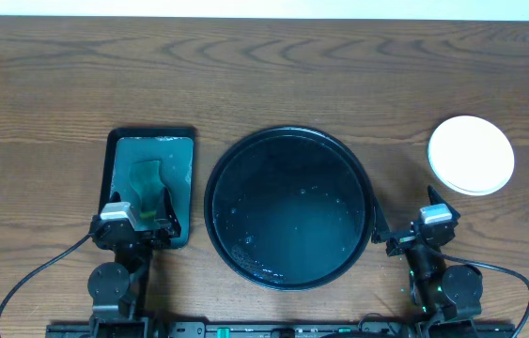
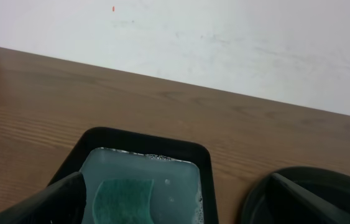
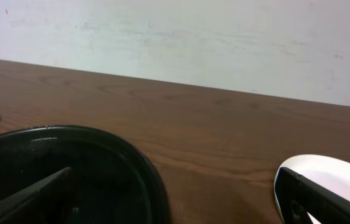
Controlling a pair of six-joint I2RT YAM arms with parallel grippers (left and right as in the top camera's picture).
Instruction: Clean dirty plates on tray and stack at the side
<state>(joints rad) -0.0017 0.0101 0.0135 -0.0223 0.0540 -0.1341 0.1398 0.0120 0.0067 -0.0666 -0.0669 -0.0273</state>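
OK, so the black tray (image 1: 287, 207) sits mid-table, nearer the robot's edge. There's nothing on it except water beads and a bit of foam on the glossy bottom, mostly toward the near-left side. The plate stack (image 1: 471, 155) is off it, on bare wood to the R and a little further back, well apart from the rim. A white plate is on top and looks clean. A thin edge shows under it on the near side, but I can't count how many lie below.

The left gripper (image 1: 140, 218) hangs over the near end of the green tray (image 1: 112, 178), w/ nothing in it. In its wrist cam the two fingers (image 2: 44, 202) are spread wide, w/ the sponge (image 2: 123, 199) between them, lying in shallow soapy water. The tips don't touch the water.

The right gripper (image 1: 410, 230) is just off the black tray's near-right rim, also spread wide and holding nothing. In its wrist cam one of its fingers (image 3: 32, 196) is seen against the black tray and the other against the white plate's edge, w/ bare table (image 1: 264, 84) in between.

Both arms are pulled back near their bases, cables trailing off to each side. A white wall (image 2: 224, 43) runs behind the table's far edge.
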